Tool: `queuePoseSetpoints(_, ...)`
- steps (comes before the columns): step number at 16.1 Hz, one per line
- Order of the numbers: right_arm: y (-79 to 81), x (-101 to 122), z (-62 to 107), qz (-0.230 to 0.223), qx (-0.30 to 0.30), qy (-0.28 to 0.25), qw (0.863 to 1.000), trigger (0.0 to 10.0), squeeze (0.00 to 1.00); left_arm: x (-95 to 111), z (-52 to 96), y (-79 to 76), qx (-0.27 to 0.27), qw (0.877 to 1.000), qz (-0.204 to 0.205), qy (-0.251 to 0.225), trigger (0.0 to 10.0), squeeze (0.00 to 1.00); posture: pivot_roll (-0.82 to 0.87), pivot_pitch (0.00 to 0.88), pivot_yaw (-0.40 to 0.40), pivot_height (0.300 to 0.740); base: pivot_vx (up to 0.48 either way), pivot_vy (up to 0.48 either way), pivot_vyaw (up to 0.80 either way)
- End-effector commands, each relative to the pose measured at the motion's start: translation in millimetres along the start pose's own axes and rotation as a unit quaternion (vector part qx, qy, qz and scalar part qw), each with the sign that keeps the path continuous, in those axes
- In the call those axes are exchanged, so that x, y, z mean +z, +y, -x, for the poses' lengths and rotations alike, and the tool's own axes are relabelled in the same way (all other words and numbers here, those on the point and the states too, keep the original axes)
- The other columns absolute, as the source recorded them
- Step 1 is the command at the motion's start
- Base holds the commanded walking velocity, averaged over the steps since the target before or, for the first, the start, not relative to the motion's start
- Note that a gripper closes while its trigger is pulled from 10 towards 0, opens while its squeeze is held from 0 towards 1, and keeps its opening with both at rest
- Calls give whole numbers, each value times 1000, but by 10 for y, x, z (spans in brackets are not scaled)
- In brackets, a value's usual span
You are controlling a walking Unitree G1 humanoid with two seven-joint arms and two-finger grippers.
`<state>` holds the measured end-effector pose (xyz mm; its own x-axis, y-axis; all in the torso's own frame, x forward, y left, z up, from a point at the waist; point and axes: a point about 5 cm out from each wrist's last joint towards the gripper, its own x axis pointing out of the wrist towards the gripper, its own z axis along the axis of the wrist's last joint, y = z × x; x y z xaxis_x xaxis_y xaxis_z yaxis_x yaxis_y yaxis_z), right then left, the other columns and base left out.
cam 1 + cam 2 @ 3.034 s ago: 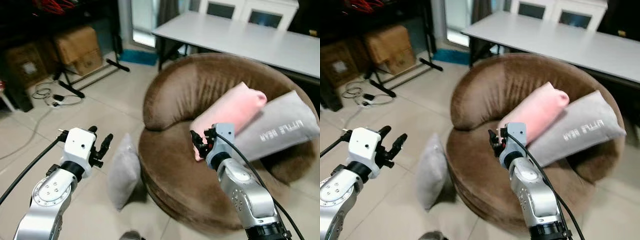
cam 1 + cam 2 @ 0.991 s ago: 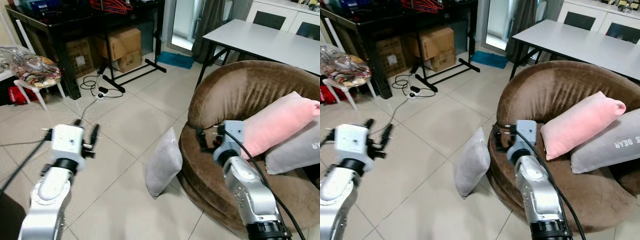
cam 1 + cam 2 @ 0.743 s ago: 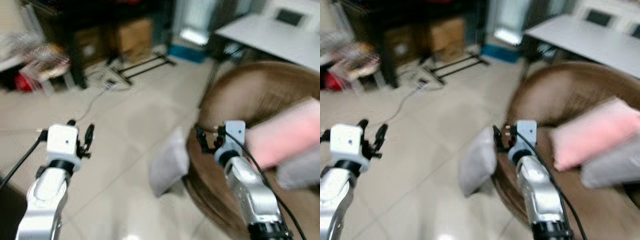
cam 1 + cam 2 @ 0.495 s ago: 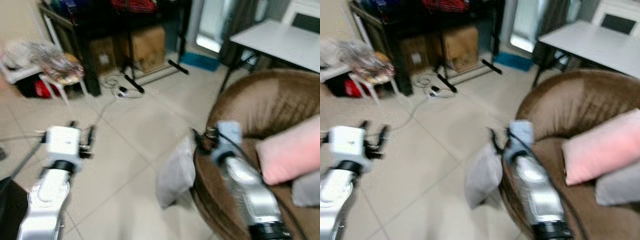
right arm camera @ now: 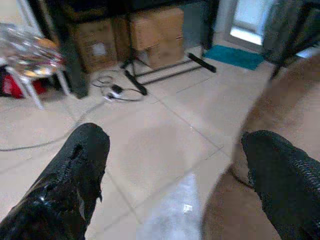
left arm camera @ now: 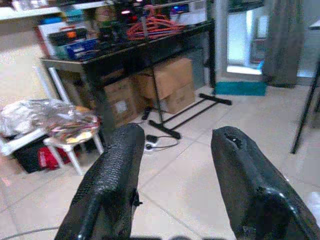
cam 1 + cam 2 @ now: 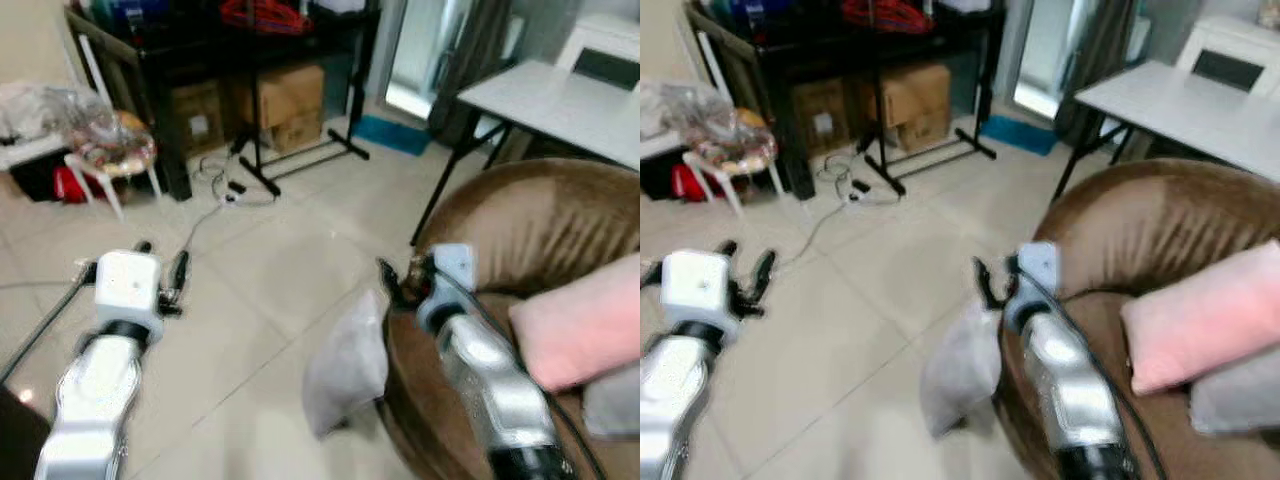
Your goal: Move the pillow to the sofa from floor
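Pillow (image 7: 347, 368) stands on edge on floor (image 7: 250, 300), leaning against sofa (image 7: 520, 230). Judged light, soft, compressible; pinch its upper edge. Left gripper (image 6: 172, 165) and right gripper (image 5: 175, 165): jaws wide, empty.

A grey pillow (image 7: 347, 365) stands on the tiled floor (image 7: 260, 270) against the brown sofa (image 7: 520, 220).

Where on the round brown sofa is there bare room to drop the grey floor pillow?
The front of the brown velvet sofa seat is bare, between its rim and the pink pillow. The far side is crowded with the pink pillow and another grey cushion. The grey floor pillow leans against the sofa's edge.
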<state>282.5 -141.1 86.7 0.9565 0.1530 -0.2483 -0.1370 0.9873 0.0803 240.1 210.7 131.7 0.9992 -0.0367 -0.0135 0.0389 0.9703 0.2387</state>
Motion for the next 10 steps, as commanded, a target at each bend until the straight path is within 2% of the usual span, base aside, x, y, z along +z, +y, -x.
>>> queuePoseSetpoints(1,16,51,-11,0,2,-7,1000,10000,0,15,8,64,9,1000,-10,-1,10000,0,15,0,-45,740,304,0,0)
queuePoseSetpoints(7,29,47,-10,-9,7,-6,1000,10000,0,20,-23,47,-1,1000,-17,-1,10000,0,8,0,-39,740,301,0,0)
queuePoseSetpoints(9,15,46,-12,-10,5,-5,1000,10000,0,23,-32,41,-3,1000,-18,-2,10000,0,8,0,-39,740,304,0,-781)
queuePoseSetpoints(10,10,51,-10,-5,4,-8,1000,10000,0,23,-30,42,-4,1000,-19,-1,10000,0,9,0,-39,740,300,0,0)
